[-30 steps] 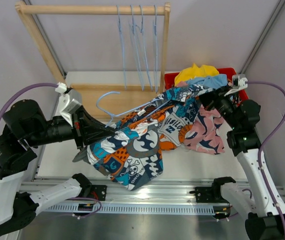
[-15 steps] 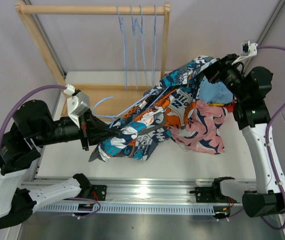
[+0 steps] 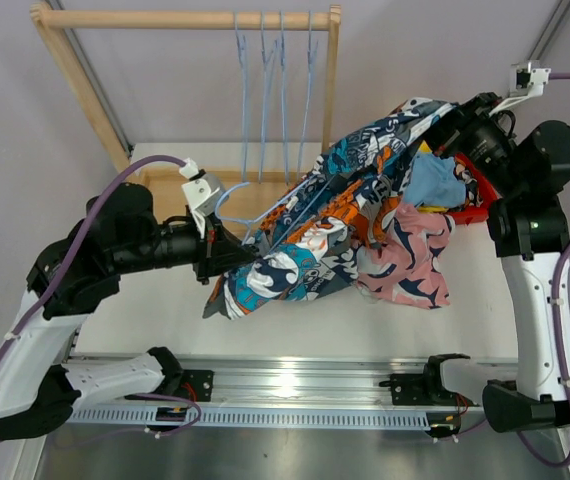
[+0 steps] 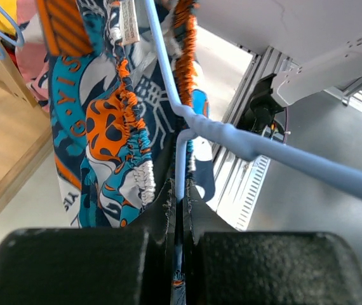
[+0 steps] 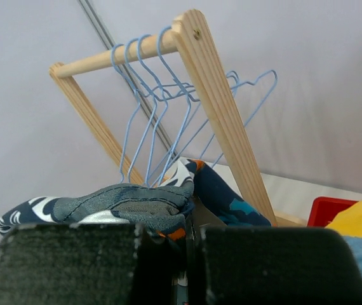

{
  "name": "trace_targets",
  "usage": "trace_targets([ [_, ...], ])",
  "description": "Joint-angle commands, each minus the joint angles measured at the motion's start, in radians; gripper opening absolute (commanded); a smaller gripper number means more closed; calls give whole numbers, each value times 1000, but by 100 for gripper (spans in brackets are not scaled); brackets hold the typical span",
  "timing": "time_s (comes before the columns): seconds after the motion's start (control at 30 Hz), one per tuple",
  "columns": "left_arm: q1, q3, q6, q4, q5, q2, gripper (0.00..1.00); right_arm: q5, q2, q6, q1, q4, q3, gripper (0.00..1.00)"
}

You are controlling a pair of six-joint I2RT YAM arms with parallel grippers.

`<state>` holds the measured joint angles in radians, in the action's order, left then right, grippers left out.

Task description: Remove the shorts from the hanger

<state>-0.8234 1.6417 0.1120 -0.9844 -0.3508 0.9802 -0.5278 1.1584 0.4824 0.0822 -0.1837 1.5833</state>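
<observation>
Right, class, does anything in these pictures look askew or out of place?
Yes. One blue hanger is off the rail, tilted, pinched in the left fingers, with the patchwork shorts stretched across to the right fingers. The pink shorts spill from the red bin onto the table.

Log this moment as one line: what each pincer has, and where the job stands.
left pincer: shut on blue hanger | right pincer: shut on patchwork shorts | status: not yet separated
</observation>
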Motion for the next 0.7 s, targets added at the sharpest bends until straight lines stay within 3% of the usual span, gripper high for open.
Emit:
trace_targets([
  [0.0, -11, 23, -8, -56, 3, -3, 0, 32, -35, -1, -18, 9, 76, 0],
  [0.2, -26, 6, -3, -59, -56, -5, 0, 31, 85, -2, -18, -49, 180, 0],
  [0.5, -82, 6, 3, -73, -66, 3, 0, 63, 392, -39, -19, -202, 556, 0],
  [0.67, -167, -19, -5, -85, -7, 57, 0, -18, 532, 18, -15, -226, 708, 0],
])
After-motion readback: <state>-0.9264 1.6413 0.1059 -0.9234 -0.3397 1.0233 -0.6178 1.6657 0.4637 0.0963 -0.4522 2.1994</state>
